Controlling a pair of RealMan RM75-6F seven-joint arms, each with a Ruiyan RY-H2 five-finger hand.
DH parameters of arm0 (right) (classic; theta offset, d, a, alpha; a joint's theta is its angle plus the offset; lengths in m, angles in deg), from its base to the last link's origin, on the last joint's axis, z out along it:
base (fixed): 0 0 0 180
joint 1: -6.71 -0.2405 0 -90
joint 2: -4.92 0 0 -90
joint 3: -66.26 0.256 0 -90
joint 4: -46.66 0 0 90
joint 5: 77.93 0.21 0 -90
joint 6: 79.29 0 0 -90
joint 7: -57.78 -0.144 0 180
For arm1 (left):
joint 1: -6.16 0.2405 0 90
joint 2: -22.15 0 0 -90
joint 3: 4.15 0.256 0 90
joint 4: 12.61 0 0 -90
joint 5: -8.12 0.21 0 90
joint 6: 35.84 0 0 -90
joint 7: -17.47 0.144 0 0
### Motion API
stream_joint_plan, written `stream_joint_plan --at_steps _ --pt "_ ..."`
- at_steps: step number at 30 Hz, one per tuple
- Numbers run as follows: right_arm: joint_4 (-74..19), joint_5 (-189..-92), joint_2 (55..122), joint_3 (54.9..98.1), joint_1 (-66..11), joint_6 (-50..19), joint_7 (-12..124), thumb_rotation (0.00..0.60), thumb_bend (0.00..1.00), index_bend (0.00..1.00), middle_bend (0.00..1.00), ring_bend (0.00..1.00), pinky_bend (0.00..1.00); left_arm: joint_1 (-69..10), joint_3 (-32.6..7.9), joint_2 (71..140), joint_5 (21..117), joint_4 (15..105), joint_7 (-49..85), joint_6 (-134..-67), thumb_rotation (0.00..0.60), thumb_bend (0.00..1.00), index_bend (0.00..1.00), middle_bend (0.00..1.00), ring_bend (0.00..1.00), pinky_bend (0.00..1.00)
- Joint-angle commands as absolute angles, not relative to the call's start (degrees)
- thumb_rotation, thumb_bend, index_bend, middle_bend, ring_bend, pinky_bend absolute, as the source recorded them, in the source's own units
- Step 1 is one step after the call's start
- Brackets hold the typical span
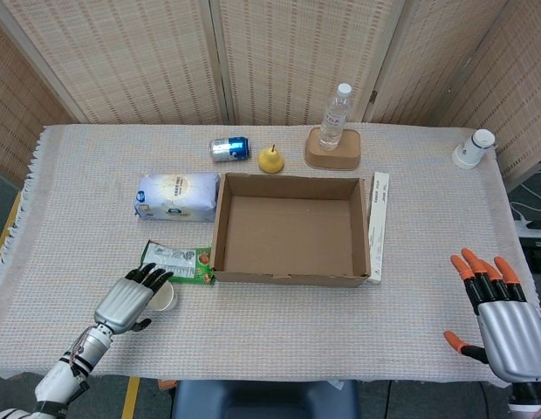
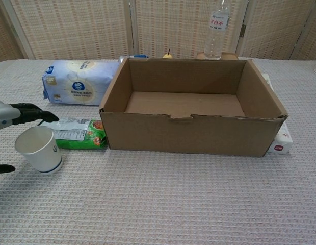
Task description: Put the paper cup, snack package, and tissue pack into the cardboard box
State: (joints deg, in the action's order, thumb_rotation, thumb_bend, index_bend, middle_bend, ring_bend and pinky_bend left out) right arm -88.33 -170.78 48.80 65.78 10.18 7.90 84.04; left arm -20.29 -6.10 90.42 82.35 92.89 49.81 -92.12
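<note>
Box (image 1: 291,225): stood empty; nothing packed.
Cup (image 2: 40,148): upright, left of box, ungrasped.
Snack (image 1: 176,261): flat beside cup.
Tissues (image 1: 177,195): behind snack.
Left hand (image 1: 128,300): fingers spread around cup.
Right hand (image 1: 506,323): fingers spread, idle.

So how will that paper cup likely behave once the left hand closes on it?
The paper cup looks empty and thin-walled, so it is probably very light and may crush under a firm squeeze. Standing upright on a narrow base on the woven tablecloth, it could tip if the left hand nudges its rim first.
</note>
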Motion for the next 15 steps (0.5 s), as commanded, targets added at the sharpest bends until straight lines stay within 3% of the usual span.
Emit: stream_joint_plan --at_steps 1,15 --pt "-88.3 -170.6 48.8 65.8 10.1 7.8 84.1 0.6 0.0 0.0 0.0 0.0 0.0 -20.4 -5.9 90.6 82.3 92.6 49.6 -92.2 0.6 0.22 0.1 0.1 0.04 0.2" --pt "-88.3 -169.2 49.4 66.2 9.6 7.7 84.9 0.6 0.0 0.0 0.0 0.0 0.0 -22.0 -5.1 92.6 80.9 90.2 48.2 -92.0 0.6 0.22 0.15 0.11 0.04 0.21"
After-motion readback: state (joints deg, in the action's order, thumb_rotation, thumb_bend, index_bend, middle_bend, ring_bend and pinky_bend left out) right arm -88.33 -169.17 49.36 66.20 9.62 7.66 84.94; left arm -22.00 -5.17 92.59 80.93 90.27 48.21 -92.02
